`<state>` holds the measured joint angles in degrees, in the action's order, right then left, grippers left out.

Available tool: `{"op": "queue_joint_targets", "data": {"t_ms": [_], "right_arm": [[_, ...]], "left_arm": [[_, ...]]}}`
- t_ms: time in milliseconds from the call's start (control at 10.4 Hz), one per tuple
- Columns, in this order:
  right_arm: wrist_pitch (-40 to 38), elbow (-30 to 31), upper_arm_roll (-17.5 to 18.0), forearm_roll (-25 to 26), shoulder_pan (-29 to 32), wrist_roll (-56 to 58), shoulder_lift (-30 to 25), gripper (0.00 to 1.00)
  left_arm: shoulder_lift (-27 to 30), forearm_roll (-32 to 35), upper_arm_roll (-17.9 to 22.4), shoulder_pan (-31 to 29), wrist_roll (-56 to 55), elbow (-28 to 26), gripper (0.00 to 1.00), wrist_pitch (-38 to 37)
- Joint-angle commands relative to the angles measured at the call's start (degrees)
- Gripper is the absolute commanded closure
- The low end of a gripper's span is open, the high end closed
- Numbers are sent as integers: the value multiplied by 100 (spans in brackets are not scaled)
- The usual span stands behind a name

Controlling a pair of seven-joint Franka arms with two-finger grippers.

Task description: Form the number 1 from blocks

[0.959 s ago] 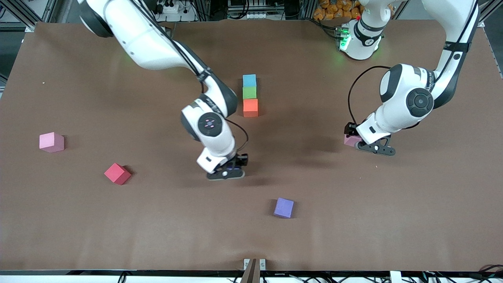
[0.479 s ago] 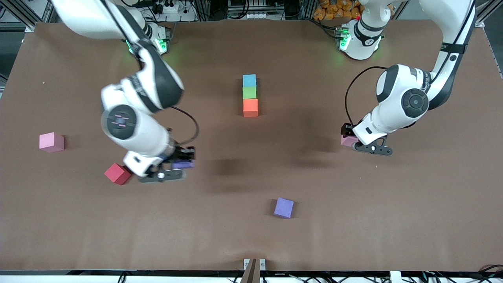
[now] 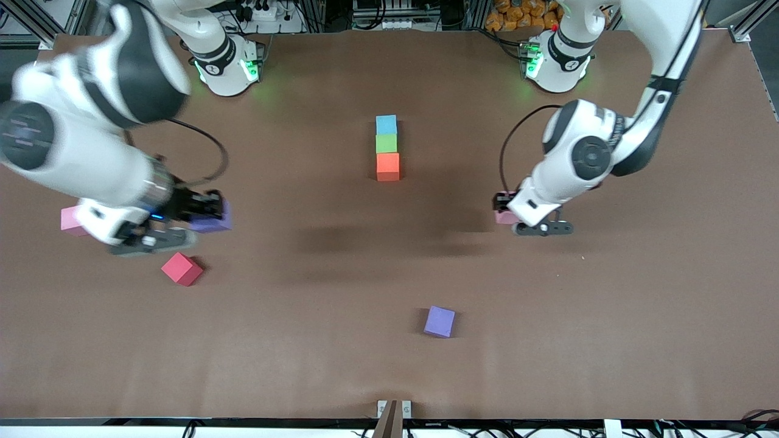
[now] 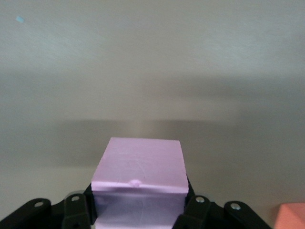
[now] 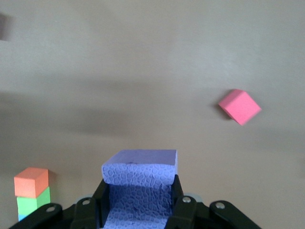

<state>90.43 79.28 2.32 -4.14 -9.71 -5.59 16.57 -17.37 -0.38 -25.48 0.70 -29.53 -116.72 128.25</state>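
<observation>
A short line of blocks lies mid-table: light blue (image 3: 386,124), green (image 3: 386,143) and orange (image 3: 387,166), touching in single file. My left gripper (image 3: 504,216) is shut on a pink block (image 4: 138,164), over bare table toward the left arm's end of the line. My right gripper (image 3: 206,218) is shut on a purple block (image 5: 139,174), over the table on the line's side of a loose pink block (image 3: 69,219) and a red block (image 3: 181,268). A second purple block (image 3: 439,321) lies nearer the front camera than the line.
The right arm's wrist partly covers the loose pink block. The right wrist view shows the red block (image 5: 239,106) and the orange block (image 5: 31,181) on the brown table mat (image 3: 608,316). The orange block's corner (image 4: 293,215) shows in the left wrist view.
The right arm has swung from mid-table toward its own end, carrying the purple block. The left gripper has moved toward the line with the pink block.
</observation>
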Motion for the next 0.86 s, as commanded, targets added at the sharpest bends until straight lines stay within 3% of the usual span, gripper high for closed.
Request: {"op": "queue_joint_targets", "data": {"t_ms": [0, 384, 767], "right_arm": [[-52, 185, 14, -166, 153, 119, -172, 100], [-34, 185, 23, -113, 144, 102, -163, 100], [-43, 185, 15, -96, 127, 102, -155, 100]], "left_arm": [[-362, -121, 25, 542, -1023, 369, 51, -90], [-846, -16, 51, 1684, -2511, 660, 51, 243], [-1232, 72, 87, 2468, -2627, 870, 51, 473]]}}
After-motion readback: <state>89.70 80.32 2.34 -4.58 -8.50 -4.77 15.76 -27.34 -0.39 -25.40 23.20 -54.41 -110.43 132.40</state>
